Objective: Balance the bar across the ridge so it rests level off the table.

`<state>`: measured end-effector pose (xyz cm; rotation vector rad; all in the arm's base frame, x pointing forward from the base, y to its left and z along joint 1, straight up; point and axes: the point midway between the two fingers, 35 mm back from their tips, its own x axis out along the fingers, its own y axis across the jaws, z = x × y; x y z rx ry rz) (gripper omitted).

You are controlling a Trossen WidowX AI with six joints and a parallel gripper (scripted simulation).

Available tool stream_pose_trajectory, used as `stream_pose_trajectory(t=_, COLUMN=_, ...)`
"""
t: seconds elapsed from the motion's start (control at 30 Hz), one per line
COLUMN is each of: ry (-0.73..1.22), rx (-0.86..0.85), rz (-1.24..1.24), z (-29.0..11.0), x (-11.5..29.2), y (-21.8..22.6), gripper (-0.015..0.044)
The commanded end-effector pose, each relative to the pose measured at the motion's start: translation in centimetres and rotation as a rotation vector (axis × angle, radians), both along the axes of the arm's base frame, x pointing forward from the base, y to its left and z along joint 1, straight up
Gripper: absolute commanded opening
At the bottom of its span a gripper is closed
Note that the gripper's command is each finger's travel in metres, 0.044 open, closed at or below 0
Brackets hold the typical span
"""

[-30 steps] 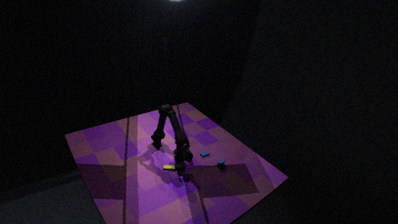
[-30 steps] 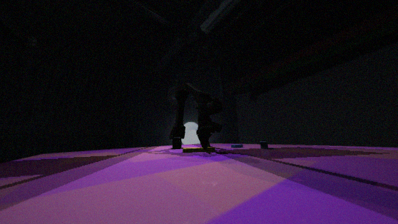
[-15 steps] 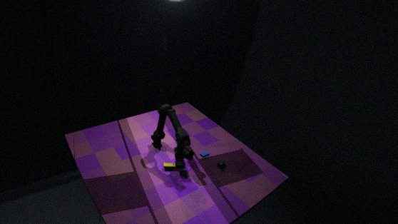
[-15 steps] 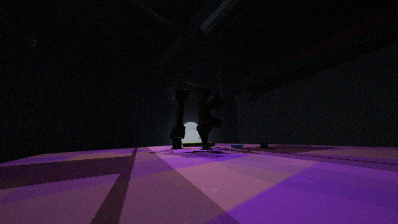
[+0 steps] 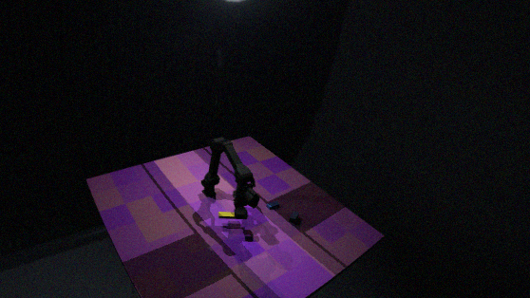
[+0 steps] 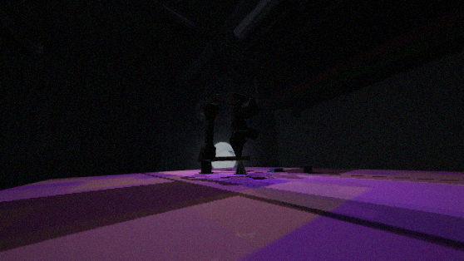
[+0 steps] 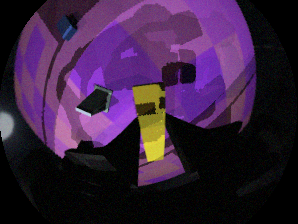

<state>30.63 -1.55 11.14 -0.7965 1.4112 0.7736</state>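
A dim scene is shown, with a desk [image 5: 142,209] patterned in purple, pink and brown patches and lit from above. A dark arm [image 5: 231,163] is seen bent over near the middle of the desk, its base [image 5: 209,186] standing toward the far side and its wrist pointed downward.

The end effector [image 5: 240,214] is pinched on the yellow bar [image 5: 226,214]: the bar is gripped near one end, and the rest of it is seen projecting sideways from the fingers in the top view. In the wrist view the bar [image 7: 150,123] is shown running straight away from the camera between the two dark fingers, which are closed against its long sides.

In the exterior view the bar [image 6: 229,159] is seen as a thin dark strip held roughly level and raised off the desk, below the wrist and in front of a pale round glow in the background. It is not resting on anything visible there.

Just nearer the camera than the bar in the top view, the shadows of the gripper and the bar are seen on the desk; the ridge cannot be told in the poor light. Two small blocks, one bluish [image 5: 273,205] and one darker [image 5: 294,217], lie apart on the desk off to the right in the top view.

A small tilted teal-edged block [image 7: 95,102] is visible in the wrist view, beside the bar.
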Motion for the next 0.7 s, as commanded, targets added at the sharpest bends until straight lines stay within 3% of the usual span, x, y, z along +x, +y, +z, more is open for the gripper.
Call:
stream_pose_trajectory(t=0.0, ry=-0.014, rx=0.003, rz=0.004, z=1.2, x=0.1, y=0.0, gripper=0.0000)
stream_pose_trajectory(t=0.67, ry=-0.013, rx=0.007, rz=-0.037, z=5.2, x=-0.9, y=1.0, gripper=0.0000)
